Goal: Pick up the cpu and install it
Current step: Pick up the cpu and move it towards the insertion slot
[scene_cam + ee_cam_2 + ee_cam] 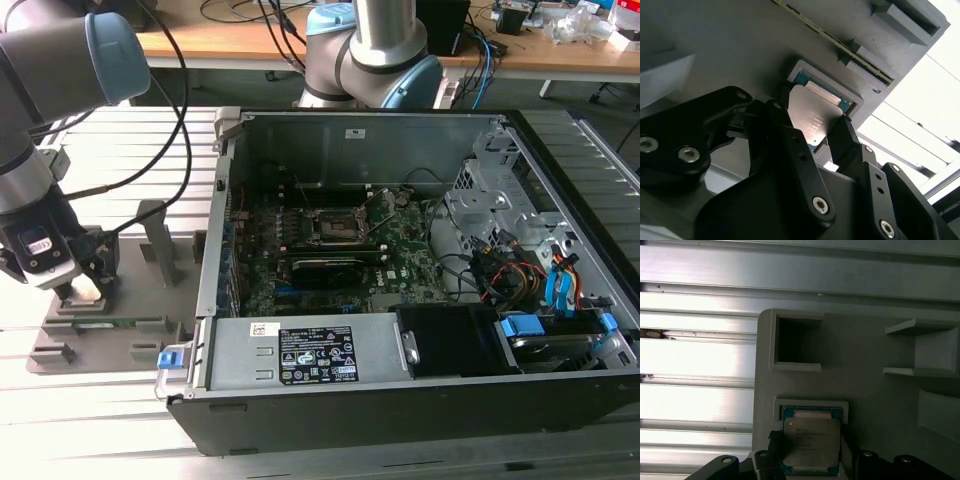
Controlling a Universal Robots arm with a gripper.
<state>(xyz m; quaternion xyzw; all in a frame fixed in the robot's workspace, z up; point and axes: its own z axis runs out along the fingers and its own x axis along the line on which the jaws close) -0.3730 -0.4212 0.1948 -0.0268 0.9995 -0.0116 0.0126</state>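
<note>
We find the pincer point(82, 288) low over a grey holder point(110, 325) that lies on the slatted metal table point(120, 420), at about nine o'clock in the exterior view, on the exterior view's left, just outside the open computer case point(400, 405). The cpu point(811, 439) lies flat in a shallow square pocket of that holder, silver lid up, directly under the pincer and centred between its jaws. In both wrist views the two black fingers point(790, 140) stand one on each side of the chip and meet a pair of its opposite edges. We see no gap there, so we judge the pincer to be clamped on the cpu, with the chip not yet raised clear of its pocket. The chip is so nearly square that we can name no long axis; what counts is that the grip runs straight across it, edge to edge, and not corner to corner. From the pincer, the black socket point(337, 226) on the board inside the case lies at roughly three o'clock in the exterior view, well apart, with the case's side wall between them. There is one arm point(60, 60), so no question of which is nearer. As for writing, the lid carries faint lines of print, a black-and-white label point(320, 355) sits on the metal box at the case's near side, and a small white sticker point(355, 133) is on the far inner wall; we can make out none of it well enough to read.
</note>
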